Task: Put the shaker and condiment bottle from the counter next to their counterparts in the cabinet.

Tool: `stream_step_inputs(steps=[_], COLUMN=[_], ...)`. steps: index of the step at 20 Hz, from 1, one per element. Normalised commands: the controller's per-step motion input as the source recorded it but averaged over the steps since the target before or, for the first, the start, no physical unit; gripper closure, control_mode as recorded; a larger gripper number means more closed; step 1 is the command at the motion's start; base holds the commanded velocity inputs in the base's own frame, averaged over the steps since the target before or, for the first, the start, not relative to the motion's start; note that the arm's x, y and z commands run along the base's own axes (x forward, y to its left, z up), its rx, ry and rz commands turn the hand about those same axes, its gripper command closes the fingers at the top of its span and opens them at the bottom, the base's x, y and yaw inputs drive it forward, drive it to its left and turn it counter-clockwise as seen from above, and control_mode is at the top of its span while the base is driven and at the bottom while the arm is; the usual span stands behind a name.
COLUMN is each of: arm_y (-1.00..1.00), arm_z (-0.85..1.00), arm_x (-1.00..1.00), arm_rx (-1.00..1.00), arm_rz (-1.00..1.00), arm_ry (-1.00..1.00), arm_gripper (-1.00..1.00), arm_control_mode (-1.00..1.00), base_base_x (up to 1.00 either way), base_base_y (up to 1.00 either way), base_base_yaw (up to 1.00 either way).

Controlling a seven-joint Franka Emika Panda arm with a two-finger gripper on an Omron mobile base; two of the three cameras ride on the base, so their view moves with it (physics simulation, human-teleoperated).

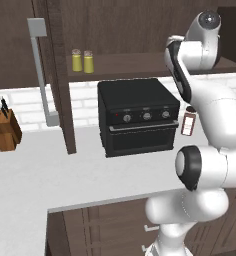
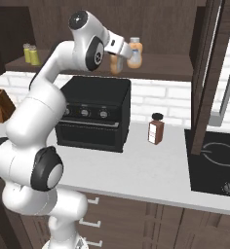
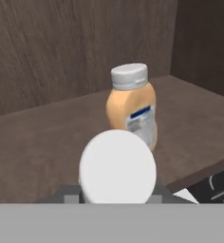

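Up at the cabinet [image 2: 170, 29] shelf | gripper [image 2: 123, 48] clamped on an orange condiment bottle [image 2: 118, 62], white cap [image 3: 117, 166] facing the hand camera | twin orange bottle [image 3: 132, 109] upright on the shelf just beyond | two yellow-green shakers [image 1: 82, 61] side by side at the shelf's far end | dark red-brown jar [image 2: 156, 129] on the counter [image 2: 151, 165] beside the black toaster oven [image 1: 138, 116]

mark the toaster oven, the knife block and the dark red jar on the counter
toaster oven [image 1: 138, 118]: left base view, front panel.
knife block [image 1: 6, 131]: left base view, wooden side.
dark red jar [image 2: 156, 130]: right base view, body.
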Motion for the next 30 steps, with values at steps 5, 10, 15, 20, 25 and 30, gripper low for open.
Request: stream_step_inputs(steps=[5, 10, 15, 20, 25, 30], arm_y=[0.00, 0.00, -0.02, -0.02, 0.00, -0.01], arm_z=[-0.02, 0.00, -0.08, -0.33, -0.44, -0.53], arm_x=[0.30, 0.25, 0.23, 0.10, 0.07, 0.18], arm_rx=[0.00, 0.00, 0.00, 0.00, 0.00, 0.00], arm_rz=[0.00, 0.00, 0.00, 0.00, 0.00, 0.00], arm_ry=[0.00, 0.00, 0.00, 0.00, 0.00, 0.00], arm_gripper=[1.00, 1.00, 1.00, 1.00, 1.00, 1.00], arm_control_mode=[-1.00, -1.00, -1.00, -1.00, -1.00, -1.00], base_base_x=[0.00, 0.00, 0.00, 0.00, 0.00, 0.00], base_base_y=[0.00, 0.00, 0.00, 0.00, 0.00, 0.00], base_base_yaw=[0.00, 0.00, 0.00, 0.00, 0.00, 0.00])
